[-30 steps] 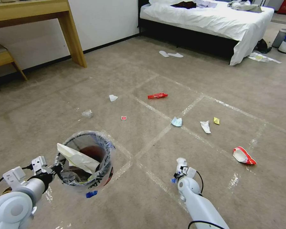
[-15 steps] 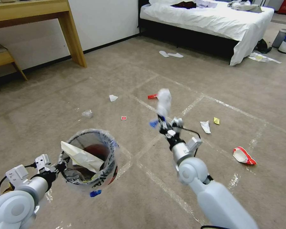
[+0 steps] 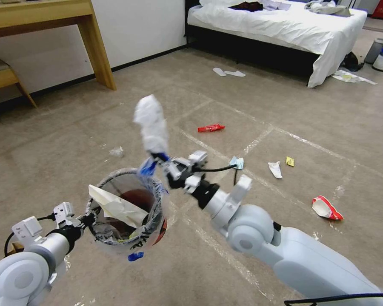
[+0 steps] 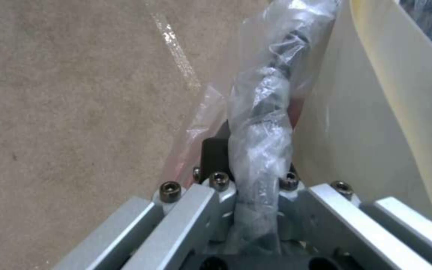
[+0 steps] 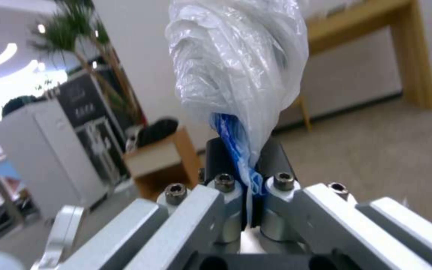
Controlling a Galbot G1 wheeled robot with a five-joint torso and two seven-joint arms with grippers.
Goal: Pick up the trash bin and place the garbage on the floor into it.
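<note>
Near left, the left gripper [image 3: 86, 219] is clamped on the rim of the trash bin [image 3: 125, 212], holding it off the floor [image 3: 285, 106]; the fingertips are mostly hidden by the bin's bag. In the left wrist view the left gripper's fingers [image 4: 215, 155] pinch a twisted roll of clear liner over the mesh rim, w/ a pale sheet filling the side next to it. Inside the bin: a cream paper sheet [image 3: 117, 207] lying across the opening, red base showing under it, some dark and yellowish bits lower down, hard to make out. Blue marks on the liner; a blue tab hangs below the near edge.

Centre: the right gripper [image 3: 158, 160] is just above the bin's far-right rim, shut tight on a crumpled white plastic bag [image 3: 151, 121] that sticks up from it. The right wrist view shows blue print at the pinched end of the white plastic bag [image 5: 238, 67], fingers [image 5: 276, 153] closed narrow on it. Bag is clear of the bin, not inside.

On the floor, left to right: small clear wad [image 3: 116, 151], red wrapper [image 3: 211, 127], pale blue mask [image 3: 238, 162] partly hidden by the right arm's cable, white tissue [image 3: 275, 168], yellow wrapper [image 3: 290, 161], red-and-white packet [image 3: 326, 208] near right. Far off: two flat white pieces near the bed [image 3: 285, 29], more paper at far right by a grey bin, cut off at the edge.
</note>
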